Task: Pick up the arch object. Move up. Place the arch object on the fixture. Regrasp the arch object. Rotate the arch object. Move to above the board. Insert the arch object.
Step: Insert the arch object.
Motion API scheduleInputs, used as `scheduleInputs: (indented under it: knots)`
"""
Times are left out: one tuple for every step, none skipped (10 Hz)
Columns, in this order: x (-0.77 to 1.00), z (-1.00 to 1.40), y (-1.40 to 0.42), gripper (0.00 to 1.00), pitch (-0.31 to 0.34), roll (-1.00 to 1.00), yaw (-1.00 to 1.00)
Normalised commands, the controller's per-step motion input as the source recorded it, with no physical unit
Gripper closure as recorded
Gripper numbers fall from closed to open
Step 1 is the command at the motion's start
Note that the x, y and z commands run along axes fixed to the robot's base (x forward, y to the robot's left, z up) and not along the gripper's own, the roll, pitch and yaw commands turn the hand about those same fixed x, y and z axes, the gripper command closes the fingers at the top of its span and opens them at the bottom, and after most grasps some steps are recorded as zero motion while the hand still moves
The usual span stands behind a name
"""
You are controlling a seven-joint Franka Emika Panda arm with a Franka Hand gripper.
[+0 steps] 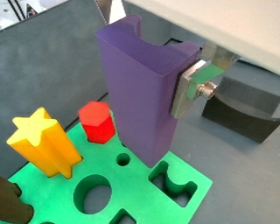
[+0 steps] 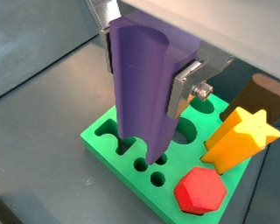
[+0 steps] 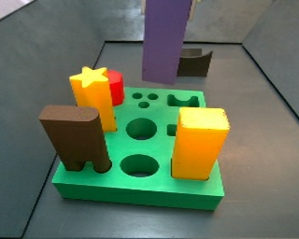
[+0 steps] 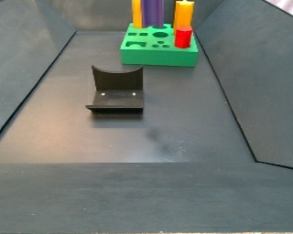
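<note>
The arch object (image 1: 140, 87) is a long purple block, held upright with my gripper (image 1: 149, 74) shut on its upper part. One silver finger (image 1: 189, 87) presses its side; in a wrist view both fingers (image 2: 187, 87) clamp the arch object (image 2: 143, 79). Its lower end hangs just above the green board (image 2: 113, 140), near the small holes and the arch-shaped hole (image 1: 168, 179). In both side views the arch object (image 3: 167, 37) (image 4: 153, 11) rises over the board (image 3: 139, 191); the gripper is almost wholly out of those frames. The dark fixture (image 3: 193, 63) (image 4: 116, 89) stands bare on the floor.
Standing in the board are a yellow star peg (image 3: 90, 93), a red hexagonal peg (image 1: 97, 121), a dark brown tall block (image 3: 75, 138) and an orange-yellow square block (image 3: 201, 142). Sloping grey walls (image 4: 39, 73) enclose the floor.
</note>
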Motion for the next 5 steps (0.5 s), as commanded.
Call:
scheduleInputs:
  knots:
    - [0.00, -0.28, 0.06, 1.00, -0.033, 0.00, 0.00]
    - [0.00, -0.26, 0.01, 1.00, -0.014, 0.01, 0.00]
    - [0.00, -0.28, 0.00, 1.00, -0.011, 0.00, 0.00]
    - [0.20, -0.27, -0.01, 1.00, 0.000, 0.04, 0.00]
    - [0.39, -0.29, 0.00, 1.00, 0.000, 0.16, 0.06]
